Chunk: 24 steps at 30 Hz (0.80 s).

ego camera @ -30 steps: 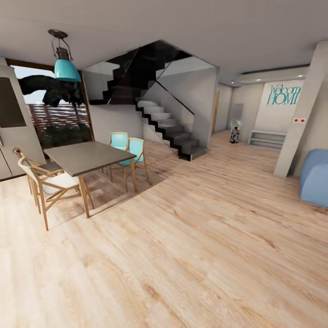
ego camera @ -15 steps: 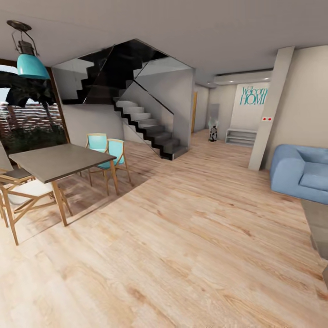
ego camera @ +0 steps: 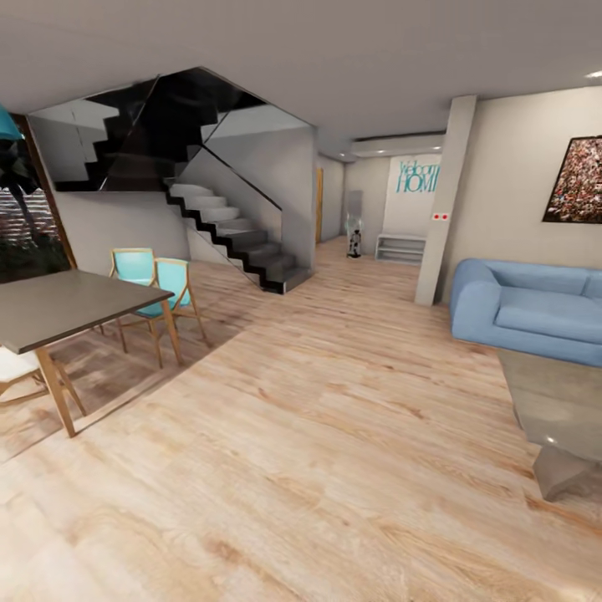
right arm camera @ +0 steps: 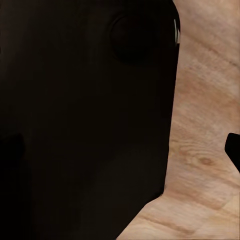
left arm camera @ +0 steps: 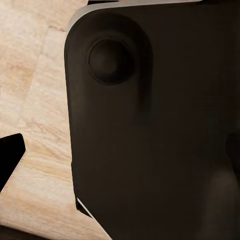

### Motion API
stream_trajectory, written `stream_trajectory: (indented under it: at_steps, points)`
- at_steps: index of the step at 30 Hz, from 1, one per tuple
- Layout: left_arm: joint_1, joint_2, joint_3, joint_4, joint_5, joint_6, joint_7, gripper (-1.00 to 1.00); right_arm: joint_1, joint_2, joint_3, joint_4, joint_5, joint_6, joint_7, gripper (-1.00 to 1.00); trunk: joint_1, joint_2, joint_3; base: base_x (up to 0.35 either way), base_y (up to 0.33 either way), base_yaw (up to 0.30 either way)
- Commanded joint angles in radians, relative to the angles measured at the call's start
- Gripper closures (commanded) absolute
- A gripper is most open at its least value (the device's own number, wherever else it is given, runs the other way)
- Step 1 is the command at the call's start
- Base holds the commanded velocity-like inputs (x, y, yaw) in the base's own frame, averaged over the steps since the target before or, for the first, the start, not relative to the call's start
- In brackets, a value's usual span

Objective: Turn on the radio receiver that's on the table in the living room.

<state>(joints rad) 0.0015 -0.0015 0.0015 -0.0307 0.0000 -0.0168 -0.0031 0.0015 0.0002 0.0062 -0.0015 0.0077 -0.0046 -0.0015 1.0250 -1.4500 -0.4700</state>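
The radio receiver is out of view. The living room opens at the right of the head view, where a corner of the low grey glossy table (ego camera: 553, 401) sits in front of the blue sofa (ego camera: 527, 309). A crowd picture (ego camera: 577, 180) hangs on the beige wall above the sofa. Both wrist views look at the robot's dark body (left arm camera: 150, 130) over the wood floor. One black fingertip (left arm camera: 10, 160) edges into the left wrist view and another fingertip (right arm camera: 233, 149) into the right wrist view. How the jaws stand is not visible.
The dark wooden-legged dining table (ego camera: 58, 305) and turquoise chairs (ego camera: 159, 284) stand at the left. A staircase (ego camera: 238, 238) rises at the back, beside a beige pillar (ego camera: 443, 201). Light wood floor (ego camera: 318, 435) stretches between me and the low table.
The whole head view has swung to the right. The dining table has slid toward the left edge, while the crowd picture has come into view and the sofa and the low grey table show more fully.
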Motion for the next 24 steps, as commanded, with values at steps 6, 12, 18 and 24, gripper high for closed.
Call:
stream_trajectory:
  at_steps: [6,12,18,24]
  points:
    - [0.0,0.0,0.0,0.0,0.0,0.0,0.0,-1.0,0.0,0.0,0.0,0.0,0.0,0.0,0.0,-1.0,0.0,0.0,0.0,0.0,0.0,-0.284]
    - [0.0,0.0,0.0,0.0,0.0,0.0,0.0,-1.0,0.0,0.0,0.0,0.0,0.0,0.0,0.0,-1.0,0.0,0.0,0.0,0.0,0.0,-0.284]
    - [0.0,0.0,0.0,0.0,0.0,0.0,0.0,-1.0,0.0,0.0,0.0,0.0,0.0,0.0,0.0,-1.0,0.0,0.0,0.0,0.0,0.0,-0.284]
    - [0.0,0.0,0.0,0.0,0.0,0.0,0.0,-1.0,0.0,0.001,0.0,0.0,0.0,0.0,0.0,-1.0,0.0,0.0,0.0,0.0,0.0,-0.284]
